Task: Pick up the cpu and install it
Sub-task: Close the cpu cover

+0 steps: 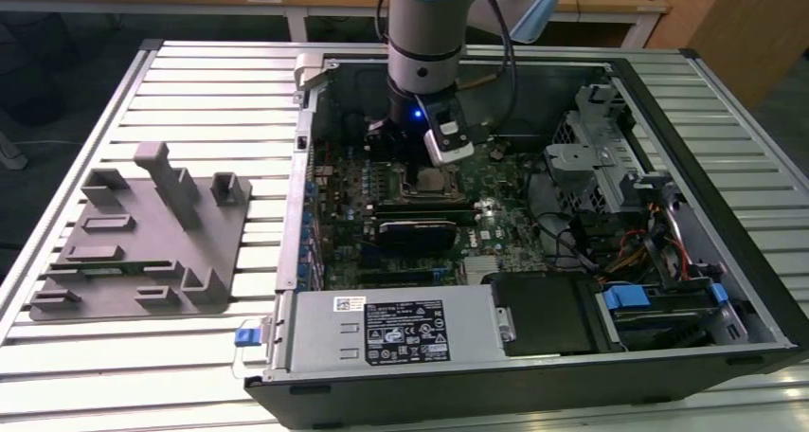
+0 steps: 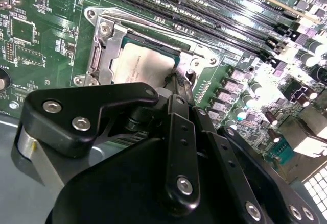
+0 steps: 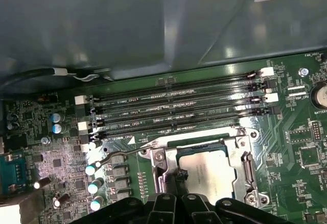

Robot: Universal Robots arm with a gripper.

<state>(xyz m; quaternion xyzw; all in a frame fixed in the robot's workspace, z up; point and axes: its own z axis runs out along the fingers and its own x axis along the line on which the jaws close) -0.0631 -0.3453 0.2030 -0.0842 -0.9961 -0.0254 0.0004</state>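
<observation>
Slatted metal table (image 1: 189, 81), open black computer case (image 1: 506, 394), grey arm (image 1: 423, 44) inside, second wrist view, flat silver square cpu (image 2: 140, 63) seated in steel socket frame (image 2: 102, 45), black gripper (image 2: 176, 81) pinched narrow at its edge, first wrist view, black memory slots (image 3: 179, 112) beside frame.

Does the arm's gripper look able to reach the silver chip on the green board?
Probably yes: the gripper hangs right at the edge of the cpu, and nothing covers its silver top.

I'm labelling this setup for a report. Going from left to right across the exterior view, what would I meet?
Grey plastic holder → cpu → metal drive cage
</observation>
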